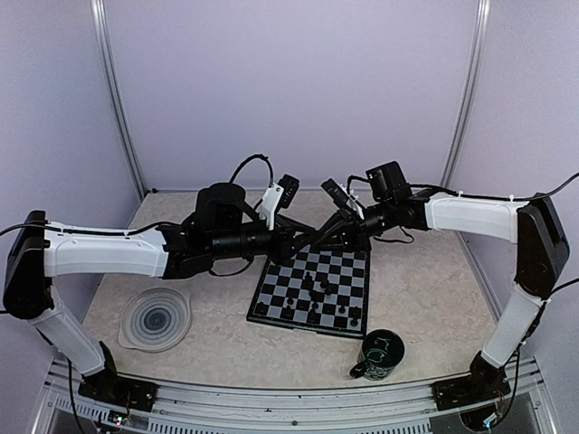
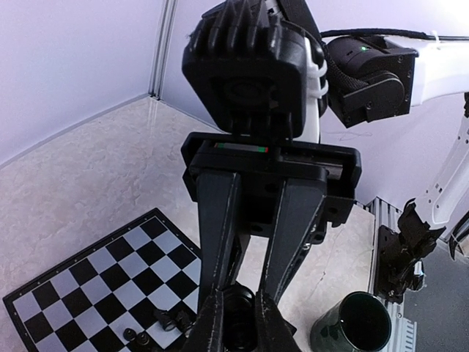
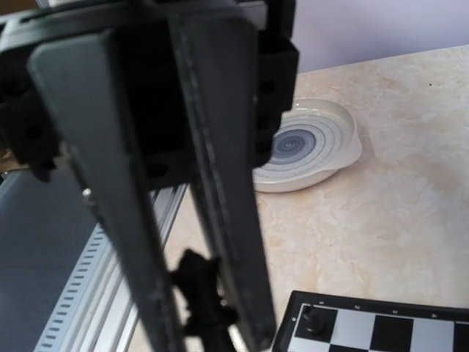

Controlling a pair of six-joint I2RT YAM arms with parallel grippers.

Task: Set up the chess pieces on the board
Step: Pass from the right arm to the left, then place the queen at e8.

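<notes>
piece (image 3: 196, 290) pinched by right gripper (image 3: 209, 330) (near board (image 3: 388, 331))

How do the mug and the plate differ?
The mug is dark green; the plate is pale with a grey spiral. The mug stands tall, with a handle; the plate lies low. The mug is at the board's near right corner, the plate to its left. Both rest on the table.

top camera looks down from behind; wrist cameras sit close; all three share the board (image 1: 271, 303).
</notes>
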